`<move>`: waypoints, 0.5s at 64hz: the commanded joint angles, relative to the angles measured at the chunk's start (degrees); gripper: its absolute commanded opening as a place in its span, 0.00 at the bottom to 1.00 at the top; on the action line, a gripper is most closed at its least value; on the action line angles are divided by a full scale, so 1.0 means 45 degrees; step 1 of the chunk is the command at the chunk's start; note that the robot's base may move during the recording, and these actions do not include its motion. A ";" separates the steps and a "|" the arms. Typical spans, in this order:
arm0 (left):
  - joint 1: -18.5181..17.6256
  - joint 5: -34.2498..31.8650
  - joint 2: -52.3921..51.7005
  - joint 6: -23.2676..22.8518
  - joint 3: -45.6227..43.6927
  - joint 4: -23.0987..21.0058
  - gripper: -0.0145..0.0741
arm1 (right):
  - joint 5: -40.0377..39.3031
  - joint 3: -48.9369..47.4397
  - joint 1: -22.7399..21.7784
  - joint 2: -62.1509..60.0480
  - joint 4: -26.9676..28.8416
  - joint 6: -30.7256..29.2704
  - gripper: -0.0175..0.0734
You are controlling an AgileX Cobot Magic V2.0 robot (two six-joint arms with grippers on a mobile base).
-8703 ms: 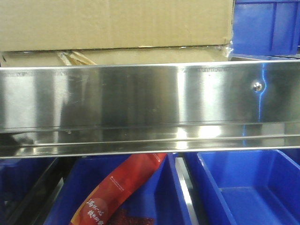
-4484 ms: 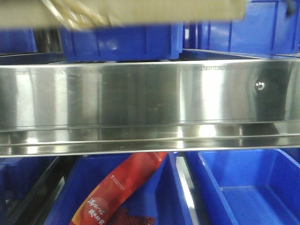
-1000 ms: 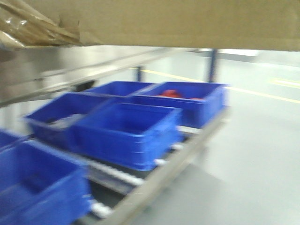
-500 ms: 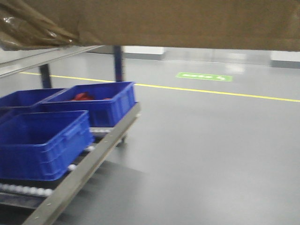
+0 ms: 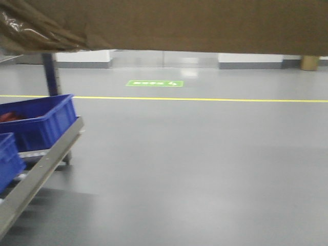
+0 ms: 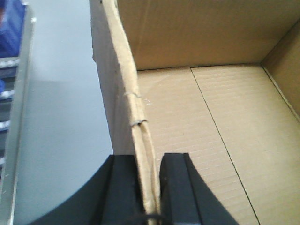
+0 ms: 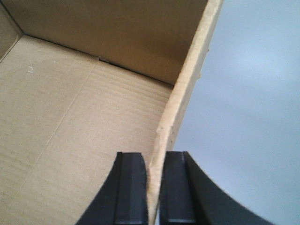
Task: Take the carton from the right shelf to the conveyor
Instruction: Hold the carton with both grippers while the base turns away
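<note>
The large plain brown corrugated cardboard carton (image 5: 195,25) hangs in the air between the two arms. It is clear of the steel-railed left shelf (image 5: 41,171) and spans the top of the front view. The left jaws are closed on the top edge of its left wall, and the right jaws are clamped on the top edge of its right wall. Each pair has one black finger inside the open box and one outside. The conveyor is in none of the views; only bare grey floor (image 5: 205,169) with a yellow line (image 5: 205,99) lies ahead.

The main risk is the grip itself. The whole box hangs from two thin wall edges. In the left wrist view the cardboard between the jaws looks split into separate layers, so it could buckle, peel or slide out under the load. If the arms drift apart, a wall may tear or pull free. If they drift together, the walls may fold inward and the carton may sag or twist.

A second risk is at the left. The shelf's rail and its blue plastic bin (image 5: 38,120) are nearby, and the wrinkled yellowish clear tape (image 5: 31,31) at the carton's lower left corner looks loose. A tight turn could snag or knock that corner.

The carton also blocks the upper part of the front view, which may make the conveyor harder to see.
</note>
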 commanded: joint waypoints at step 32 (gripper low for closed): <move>-0.0064 -0.0475 -0.0197 0.0122 -0.0109 0.0051 0.15 | -0.0261 0.0031 -0.0013 -0.0169 -0.0118 -0.0318 0.12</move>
